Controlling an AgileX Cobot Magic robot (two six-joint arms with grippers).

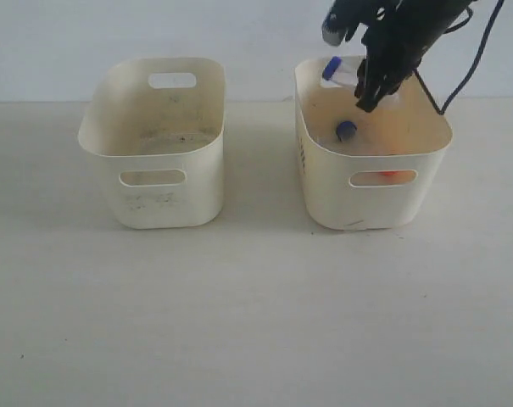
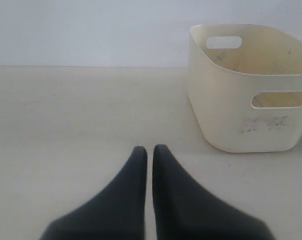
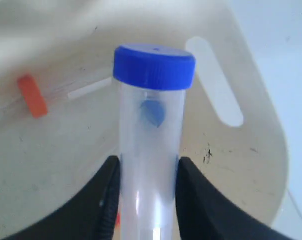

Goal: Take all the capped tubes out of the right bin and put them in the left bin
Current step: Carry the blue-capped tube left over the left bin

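right wrist view: right tool (image 3: 148, 167) clamps a blue tube (image 3: 151, 125) over right bin (image 1: 324, 203); second blue tube (image 1: 346, 130) and orange tube (image 3: 32, 95), perhaps more, lie inside. left bin (image 1: 142, 208) seems empty; left tool (image 2: 149, 151) closed.

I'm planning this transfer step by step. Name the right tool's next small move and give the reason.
Likely lift the right tool straight up a little. It is shut on a blue-capped tube, yet it hangs low over the right bin, near the rim, and the left bin lies across a gap of table. Clearing the wall first seems safest.
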